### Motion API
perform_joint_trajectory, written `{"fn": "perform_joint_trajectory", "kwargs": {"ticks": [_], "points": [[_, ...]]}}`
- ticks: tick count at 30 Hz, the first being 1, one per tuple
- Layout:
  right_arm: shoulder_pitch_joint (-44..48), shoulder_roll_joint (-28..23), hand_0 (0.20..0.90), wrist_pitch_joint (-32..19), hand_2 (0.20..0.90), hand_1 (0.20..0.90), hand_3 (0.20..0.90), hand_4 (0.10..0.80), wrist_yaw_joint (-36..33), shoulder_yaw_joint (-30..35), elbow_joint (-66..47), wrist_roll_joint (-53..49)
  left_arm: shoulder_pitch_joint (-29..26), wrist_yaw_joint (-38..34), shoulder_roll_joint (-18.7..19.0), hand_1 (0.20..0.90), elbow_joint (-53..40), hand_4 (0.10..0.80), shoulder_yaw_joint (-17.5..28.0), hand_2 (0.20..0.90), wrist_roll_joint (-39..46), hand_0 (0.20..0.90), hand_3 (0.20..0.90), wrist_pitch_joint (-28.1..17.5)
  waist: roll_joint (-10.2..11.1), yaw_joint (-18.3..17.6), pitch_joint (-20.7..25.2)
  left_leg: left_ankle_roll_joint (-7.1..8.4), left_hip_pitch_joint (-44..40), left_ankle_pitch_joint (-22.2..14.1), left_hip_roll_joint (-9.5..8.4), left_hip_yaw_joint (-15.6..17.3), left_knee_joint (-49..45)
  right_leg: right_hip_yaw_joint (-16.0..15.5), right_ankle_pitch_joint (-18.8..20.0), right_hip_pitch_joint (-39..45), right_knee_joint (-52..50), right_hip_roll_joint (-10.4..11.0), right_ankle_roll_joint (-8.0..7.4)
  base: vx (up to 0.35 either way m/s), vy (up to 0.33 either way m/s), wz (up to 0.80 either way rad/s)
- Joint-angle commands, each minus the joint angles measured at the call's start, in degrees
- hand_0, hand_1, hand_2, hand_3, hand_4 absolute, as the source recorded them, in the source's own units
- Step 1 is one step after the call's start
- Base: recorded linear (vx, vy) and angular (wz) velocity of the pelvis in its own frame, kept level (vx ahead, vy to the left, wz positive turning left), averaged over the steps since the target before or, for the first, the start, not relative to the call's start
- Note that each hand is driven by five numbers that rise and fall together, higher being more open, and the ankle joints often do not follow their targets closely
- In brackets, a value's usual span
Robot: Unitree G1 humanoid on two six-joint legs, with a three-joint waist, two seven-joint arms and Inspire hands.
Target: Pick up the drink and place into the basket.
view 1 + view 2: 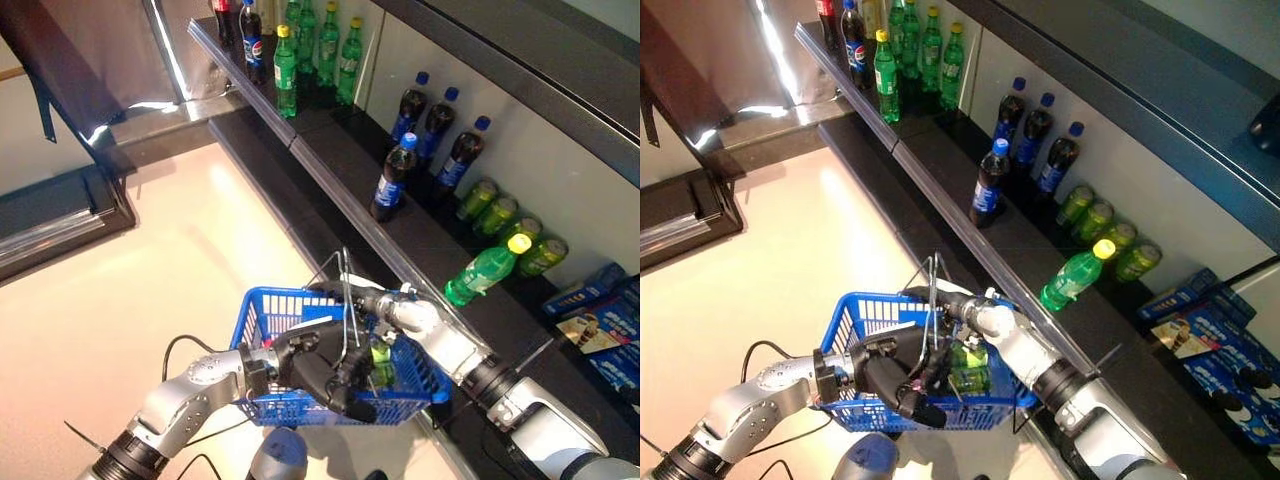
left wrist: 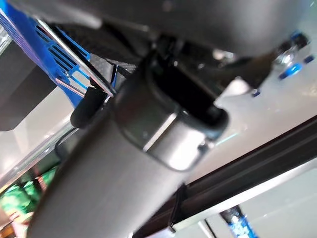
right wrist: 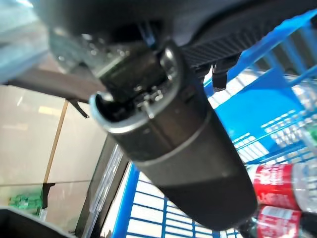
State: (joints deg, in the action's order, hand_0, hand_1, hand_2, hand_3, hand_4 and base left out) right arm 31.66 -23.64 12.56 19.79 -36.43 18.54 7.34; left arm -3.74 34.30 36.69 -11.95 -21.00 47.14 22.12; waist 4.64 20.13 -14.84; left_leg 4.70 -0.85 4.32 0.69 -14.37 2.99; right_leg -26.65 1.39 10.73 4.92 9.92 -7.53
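A long dark shelf (image 1: 340,170) is seen running diagonally past the robot, and it is being occupied by several groups of drinks. At its far end, green bottles with yellow caps (image 1: 286,58) are standing upright next to dark cola bottles (image 1: 252,40). Further along, four dark bottles with blue caps (image 1: 394,177) are standing, three at the back wall and one nearer the front edge. Beside them, green cans (image 1: 497,215) are lined up, and one green bottle with a yellow cap (image 1: 486,268) is standing upright. Blue boxes (image 1: 600,322) are lying at the near end of the shelf.

Below the shelf's front edge, a blue plastic basket (image 1: 262,312) with a wire handle (image 1: 345,300) is being held over the pale floor (image 1: 150,280). The left robot hand (image 1: 325,375) is being kept at the basket's near rim, its dark fingers curled round the wire handle.

The right robot hand (image 1: 368,300) is being reached into the basket from the shelf side; its fingers are spread wide apart.

The drink (image 1: 382,362), a small green bottle with a green label, is being seen inside the basket, just beside the left robot hand. In the right wrist view, bottles with red labels (image 3: 280,186) are also being shown lying in the basket.
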Motion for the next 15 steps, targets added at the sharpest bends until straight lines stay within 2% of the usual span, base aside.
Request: {"fn": "perform_joint_trajectory", "kwargs": {"ticks": [1,8,15], "points": [[0.1,-1.7,0.9,-3.0,0.9,0.9,0.9,0.8,-2.3,0.6,-4.0,-0.5,-6.6,6.5,-14.3,0.3,-15.6,0.1,8.3,0.3,13.3,0.3,0.2,-20.5,0.3,-0.1,12.1,-3.43,-1.4,0.2,-1.4,4.1,2.0,3.3,1.4,-0.1,-1.4,-0.6,1.77,0.0,0.0,0.0],[-3.0,-2.1,0.9,-3.0,0.9,0.9,0.9,0.8,-4.9,5.5,-7.6,-1.7,-4.1,0.1,-15.8,0.3,-13.0,0.1,13.2,0.3,11.8,0.3,0.2,-23.0,0.6,-0.4,11.7,-3.49,-1.5,0.0,-1.15,4.3,2.0,3.8,1.3,-0.3,-1.6,-0.6,1.73,0.0,0.0,0.0],[-8.6,-1.2,0.9,-7.6,0.9,0.9,0.9,0.8,-10.1,11.5,-13.1,-4.8,-0.9,-7.8,-16.4,0.3,-9.6,0.1,17.6,0.3,10.7,0.3,0.2,-27.1,0.4,-1.5,11.6,-3.67,-1.7,-0.3,-0.87,5.1,2.0,5.3,1.5,-0.8,-1.5,-0.6,1.5,-0.018,-0.011,-0.04]]}}
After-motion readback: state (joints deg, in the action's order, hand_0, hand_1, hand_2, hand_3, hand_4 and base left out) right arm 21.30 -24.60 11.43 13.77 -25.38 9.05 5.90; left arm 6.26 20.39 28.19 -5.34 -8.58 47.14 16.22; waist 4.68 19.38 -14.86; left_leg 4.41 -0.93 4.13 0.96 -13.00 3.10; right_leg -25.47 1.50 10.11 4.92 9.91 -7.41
